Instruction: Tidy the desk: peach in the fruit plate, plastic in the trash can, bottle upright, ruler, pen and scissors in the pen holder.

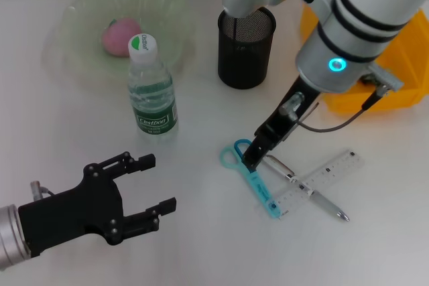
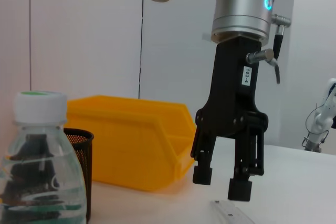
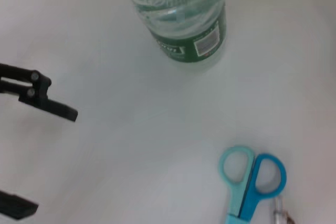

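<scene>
A pink peach (image 1: 119,36) lies in the pale green fruit plate (image 1: 80,11) at the back left. In front of it the water bottle (image 1: 153,92) (image 3: 184,14) stands upright. The black mesh pen holder (image 1: 246,48) (image 2: 79,171) is at the back centre. The teal and blue scissors (image 1: 253,180) (image 3: 252,178) lie flat, beside the silver pen (image 1: 310,190) and the clear ruler (image 1: 323,180) (image 2: 231,214). My right gripper (image 1: 249,161) (image 2: 220,183) hangs open just above the scissors' handles, holding nothing. My left gripper (image 1: 161,182) rests open near the front left. Plastic is in view.
A yellow bin (image 1: 402,72) (image 2: 131,145) stands at the back right, behind the right arm. The pen lies across the ruler. In the right wrist view the left gripper's fingers (image 3: 50,107) show off to one side of the bottle.
</scene>
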You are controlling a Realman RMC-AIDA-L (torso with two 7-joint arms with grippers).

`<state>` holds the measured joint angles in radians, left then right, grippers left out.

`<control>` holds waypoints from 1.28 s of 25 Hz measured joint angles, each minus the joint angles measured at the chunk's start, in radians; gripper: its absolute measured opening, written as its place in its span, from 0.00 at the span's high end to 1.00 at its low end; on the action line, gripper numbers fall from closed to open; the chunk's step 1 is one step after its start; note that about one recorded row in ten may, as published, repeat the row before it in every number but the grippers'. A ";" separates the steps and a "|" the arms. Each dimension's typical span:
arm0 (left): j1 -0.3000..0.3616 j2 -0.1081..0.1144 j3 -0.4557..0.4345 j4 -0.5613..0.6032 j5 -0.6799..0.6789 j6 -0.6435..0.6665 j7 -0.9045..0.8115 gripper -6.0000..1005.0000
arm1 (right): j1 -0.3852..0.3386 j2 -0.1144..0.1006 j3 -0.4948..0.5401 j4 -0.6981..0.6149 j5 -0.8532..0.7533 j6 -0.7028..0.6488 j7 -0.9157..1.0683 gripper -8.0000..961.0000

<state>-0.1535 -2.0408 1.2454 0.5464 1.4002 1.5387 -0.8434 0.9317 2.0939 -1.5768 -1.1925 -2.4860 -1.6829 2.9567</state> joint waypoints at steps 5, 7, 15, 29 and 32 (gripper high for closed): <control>-0.003 -0.001 -0.010 -0.002 0.000 0.000 0.000 0.23 | 0.036 0.000 -0.040 0.099 0.001 0.074 0.000 0.17; -0.005 -0.002 -0.012 -0.002 0.000 -0.001 0.000 0.23 | 0.045 0.000 -0.045 0.134 0.001 0.103 0.000 0.18; -0.022 -0.007 -0.012 -0.002 0.000 -0.002 0.001 0.23 | 0.063 0.000 -0.058 0.208 0.029 0.194 -0.001 0.22; -0.030 -0.012 -0.010 -0.012 0.000 -0.002 0.001 0.23 | 0.095 0.000 -0.057 0.337 0.081 0.307 -0.001 0.30; -0.030 -0.012 -0.009 -0.012 0.000 -0.002 0.001 0.23 | 0.110 0.000 -0.053 0.374 0.095 0.319 -0.001 0.35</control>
<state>-0.1840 -2.0530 1.2360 0.5340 1.4004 1.5371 -0.8421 1.0420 2.0939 -1.6294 -0.8189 -2.3910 -1.3639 2.9559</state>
